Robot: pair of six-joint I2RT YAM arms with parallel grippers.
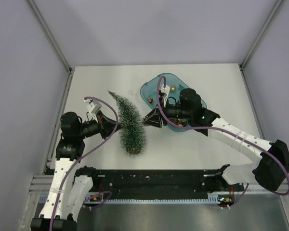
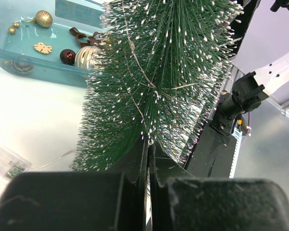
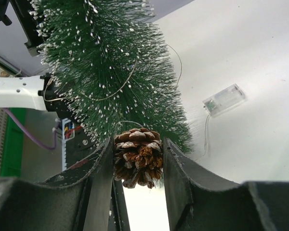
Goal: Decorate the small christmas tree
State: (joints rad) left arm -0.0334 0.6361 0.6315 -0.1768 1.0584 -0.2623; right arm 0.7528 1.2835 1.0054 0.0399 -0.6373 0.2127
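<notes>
Green small christmas tree between left hand, right hand's pinecone.

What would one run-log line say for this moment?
left gripper: shut on small christmas tree bristles | right gripper: grips pine cone close by tree | more ornaments in teal tray

The small christmas tree was held up above the table, tip toward the far left and base toward the near edge. The left gripper met it from the left, jaws closed into the bristles. The right gripper stood at its right side with a pine cone clamped between the fingers, just beside the branches. The tray sat behind and to the right of the tree, with ornaments inside. A battery box lay on the table behind the tree, to the right of its tip.
</notes>
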